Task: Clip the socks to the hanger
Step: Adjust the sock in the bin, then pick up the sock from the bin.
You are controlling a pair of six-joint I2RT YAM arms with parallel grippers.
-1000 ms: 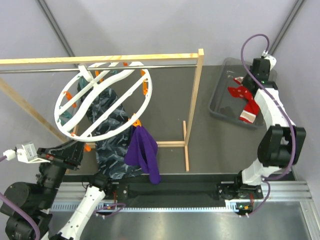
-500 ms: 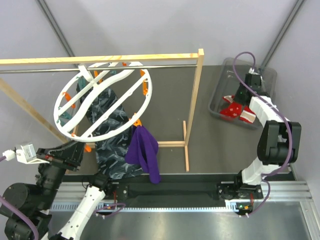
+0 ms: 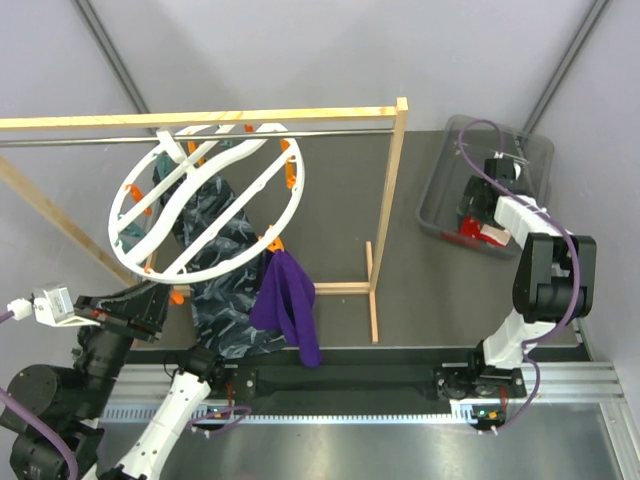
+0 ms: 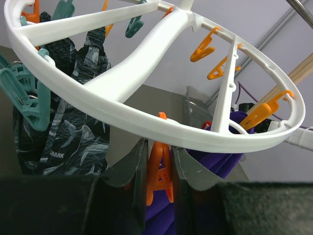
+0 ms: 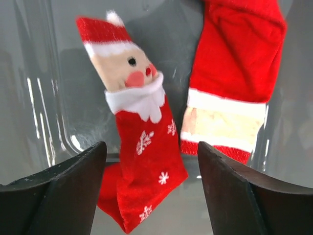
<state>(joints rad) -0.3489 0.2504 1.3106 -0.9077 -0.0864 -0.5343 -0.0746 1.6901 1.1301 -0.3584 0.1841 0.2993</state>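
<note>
Dark leaf-patterned fabric (image 3: pixel 215 250) hangs inside a wooden rack (image 3: pixel 397 180), a clear bin (image 3: pixel 435 187) well apart.

On the left half of the tabletop (image 3: pixel 420 290), the rack (image 3: pixel 200 118), rail running left to right, upright post at its right end. Under the rail, the hanger (image 3: pixel 297 195); hangs tilted, low side toward the near left. Beneath the ring, the fabric (image 3: pixel 225 260), hanging down. At the near-right rim, the plain sock (image 3: pixel 288 300), dangling just right of the fabric. Under the near-left rim, the left hand (image 3: pixel 150 305), a clip (image 4: pixel 159 171) between its fingers. Well right of the rack, at the far right, the bin (image 3: pixel 445 165). Inside it, left sock (image 5: pixel 142 147) and right sock (image 5: pixel 234 63), side by side, apart. Above them, the right hand (image 5: pixel 151 147); straddles the left sock, fingers spread wide.
</note>
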